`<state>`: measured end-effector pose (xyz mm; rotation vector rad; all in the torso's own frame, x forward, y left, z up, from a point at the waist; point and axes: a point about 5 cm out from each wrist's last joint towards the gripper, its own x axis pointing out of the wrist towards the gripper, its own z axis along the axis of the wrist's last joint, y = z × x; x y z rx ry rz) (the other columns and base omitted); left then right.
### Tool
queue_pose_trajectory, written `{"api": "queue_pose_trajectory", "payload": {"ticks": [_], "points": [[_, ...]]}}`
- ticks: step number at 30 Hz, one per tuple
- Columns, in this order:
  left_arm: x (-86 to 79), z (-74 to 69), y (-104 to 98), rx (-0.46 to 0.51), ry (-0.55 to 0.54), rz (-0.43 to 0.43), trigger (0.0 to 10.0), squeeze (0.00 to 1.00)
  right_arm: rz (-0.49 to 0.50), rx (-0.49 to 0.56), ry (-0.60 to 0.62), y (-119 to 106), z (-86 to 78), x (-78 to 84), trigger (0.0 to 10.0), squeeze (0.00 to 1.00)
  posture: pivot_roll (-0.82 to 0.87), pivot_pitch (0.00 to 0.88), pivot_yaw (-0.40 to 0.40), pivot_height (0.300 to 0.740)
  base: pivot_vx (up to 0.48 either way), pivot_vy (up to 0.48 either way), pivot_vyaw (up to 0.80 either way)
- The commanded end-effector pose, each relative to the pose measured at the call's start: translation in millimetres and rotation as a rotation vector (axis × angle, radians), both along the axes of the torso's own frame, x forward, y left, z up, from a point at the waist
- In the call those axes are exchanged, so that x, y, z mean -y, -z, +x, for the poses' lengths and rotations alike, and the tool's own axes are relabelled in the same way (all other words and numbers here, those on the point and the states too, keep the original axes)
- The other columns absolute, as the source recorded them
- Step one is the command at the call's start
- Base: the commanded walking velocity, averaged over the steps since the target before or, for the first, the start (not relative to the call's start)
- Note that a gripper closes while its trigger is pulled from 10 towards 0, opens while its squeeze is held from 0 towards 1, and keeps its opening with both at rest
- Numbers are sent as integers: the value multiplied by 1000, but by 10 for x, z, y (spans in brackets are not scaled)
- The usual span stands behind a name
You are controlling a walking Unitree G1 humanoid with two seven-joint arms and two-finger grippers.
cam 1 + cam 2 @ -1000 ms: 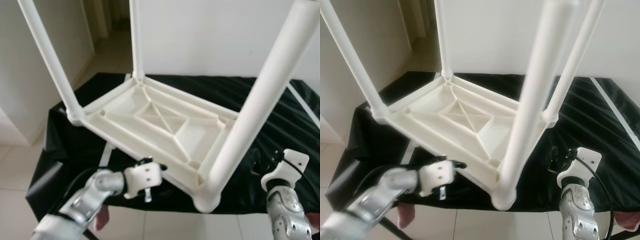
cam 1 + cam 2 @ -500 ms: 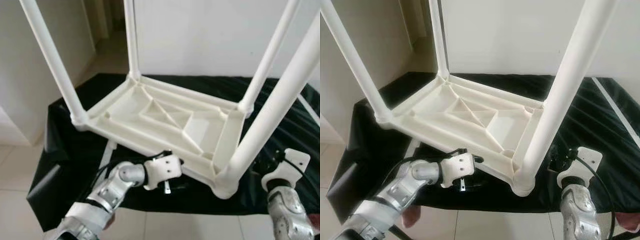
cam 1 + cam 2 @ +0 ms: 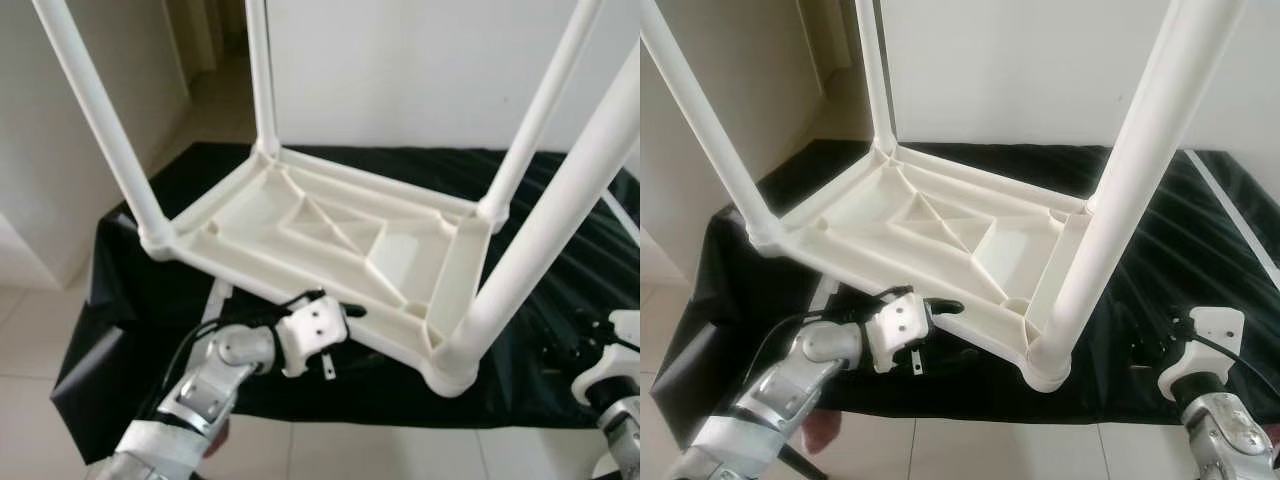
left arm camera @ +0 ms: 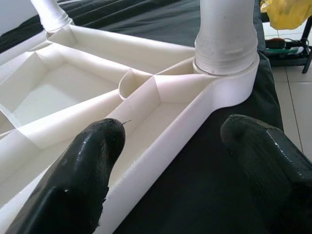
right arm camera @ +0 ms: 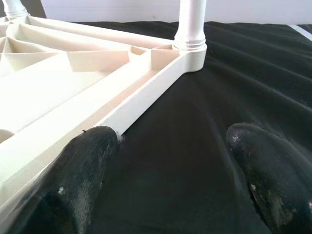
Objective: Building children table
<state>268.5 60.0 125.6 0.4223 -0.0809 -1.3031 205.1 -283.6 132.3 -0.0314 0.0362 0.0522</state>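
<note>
The white plastic children's table (image 3: 330, 240) lies upside down on the counter (image 3: 120, 270), which is draped in black cloth, and all 4 white legs (image 3: 95, 120) stand up out of its corner sockets. So the leg-fitting part of the build looks done, judging by how each leg sits seated in its collar (the nearest socket (image 4: 226, 53) in the left wrist view shows the tube fully home, with no gap that I can make out).

The left claw (image 4: 165, 146) is at the near long edge of the tabletop, open, with 1 black finger (image 4: 95, 151) over the ribbed underside and the other outside the rim above the cloth, so the rim runs between them but is not pinched. In the head views that claw (image 3: 930, 310) sits just beside the near corner leg (image 3: 1120, 190).

The right claw (image 5: 170, 161) is open too, low over the cloth at the table's right edge, both fingers clear of the rim.

What seems left is to grip the frame and turn the table onto its feet; neither claw has a hold yet.
</note>
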Motion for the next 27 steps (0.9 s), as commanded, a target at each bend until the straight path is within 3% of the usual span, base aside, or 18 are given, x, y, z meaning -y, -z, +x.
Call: {"api": "queue_pose_trajectory", "payload": {"ticks": [1, 5, 9, 13, 17, 21, 24, 27], "points": [[-27, -29, -13, 4, -5, -4, 10000, 0, -11, -35, -79, -32, -89, -7, 10000, 0, 11, 0, -11, 740, 0, 0, 0], [-42, -56, -46, 4, -19, -21, 10000, 0, -19, -118, -249, -60, -243, -51, 10000, 0, 10, 0, -13, 740, 0, 0, 0], [-35, -77, -85, -9, -23, -51, 10000, 0, -30, -164, -352, -87, -309, -84, 10000, 0, 14, 0, -14, 740, 0, 0, 0], [5, -135, -146, -36, -23, -89, 10000, 0, -45, -229, -539, -135, -364, -195, 10000, 0, 13, 0, -14, 740, 0, 0, 0], [23, -151, -184, -47, -39, -111, 10000, 0, -37, -231, -668, -167, -285, -391, 10000, 0, 16, 0, -15, 740, 0, 0, 0], [32, -149, -187, -39, -49, -107, 10000, 0, -38, -241, -712, -145, -241, -476, 10000, 0, 20, 0, -20, 740, 0, 0, 0], [59, -147, -186, -58, -60, -100, 10000, 0, -21, -236, -792, -112, -156, -647, 10000, 0, 22, 0, -26, 740, 0, 0, 0], [84, -150, -192, -85, -56, -105, 10000, 0, -28, -208, -798, -108, -55, -728, 10000, 0, 26, 0, -29, 740, 0, 0, 0]]}}
